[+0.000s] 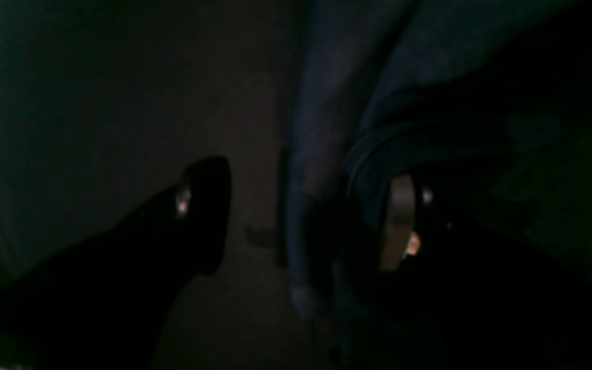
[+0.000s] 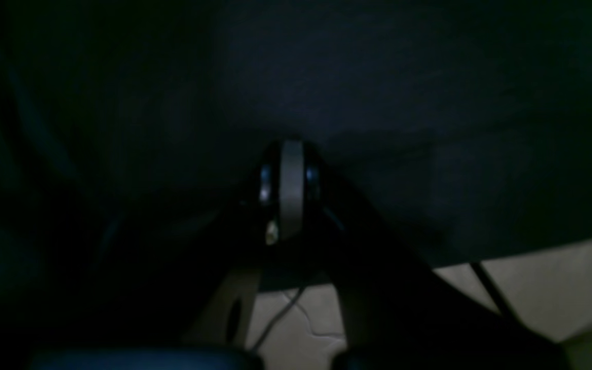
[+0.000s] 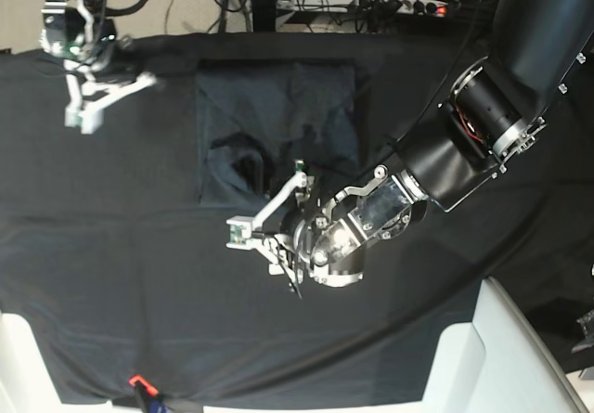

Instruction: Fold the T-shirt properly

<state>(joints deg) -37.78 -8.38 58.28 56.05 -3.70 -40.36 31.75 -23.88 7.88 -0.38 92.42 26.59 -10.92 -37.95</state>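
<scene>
Two tools | left tool (image 1: 306,216) jaws apart astride a raised fold of the T-shirt (image 3: 278,125), not clenched | right tool (image 2: 291,180) clenched, empty, far aside over the bench (image 3: 111,292) | advice: clench low on fold, lift slowly.

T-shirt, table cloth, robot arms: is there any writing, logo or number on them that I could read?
None can be read.
T-shirt: plain, no print visible.
Black table cloth: plain.
Arms: no legible label in the base view.
Both wrist views: too dark to show any text.
</scene>
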